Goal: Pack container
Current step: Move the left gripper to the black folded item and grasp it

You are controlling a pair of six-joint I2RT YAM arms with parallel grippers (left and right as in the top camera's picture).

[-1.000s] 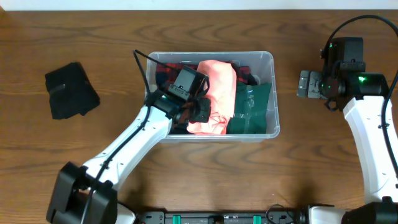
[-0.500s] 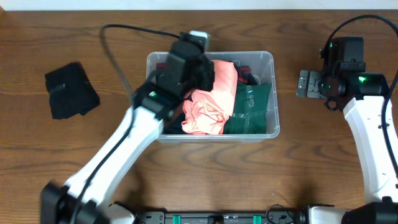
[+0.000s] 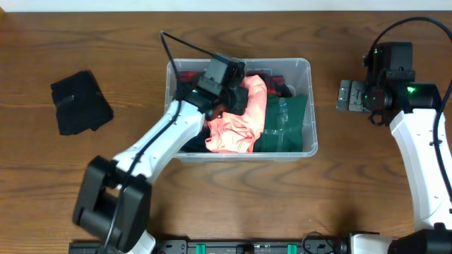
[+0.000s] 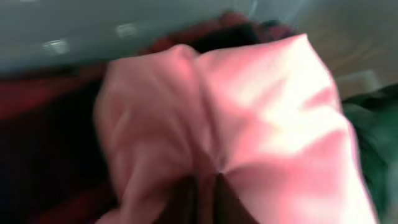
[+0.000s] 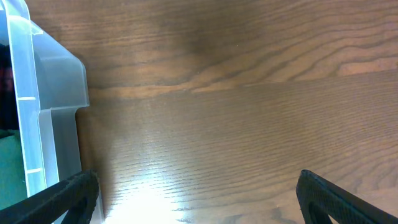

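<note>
Jaws of right gripper (image 5: 196, 193) gape wide, empty; left gripper (image 3: 236, 99) touches pink cloth (image 3: 247, 123) in container (image 3: 298, 62), grip impossible to tell.

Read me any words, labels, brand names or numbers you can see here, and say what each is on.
No text can be read. The container, pink garment, green garment and black cloth show no print, and the left wrist view is too blurred to tell.

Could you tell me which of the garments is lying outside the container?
The black garment: it lies alone on the table, left of the container, while the pink garment and the green garment sit inside it.
</note>
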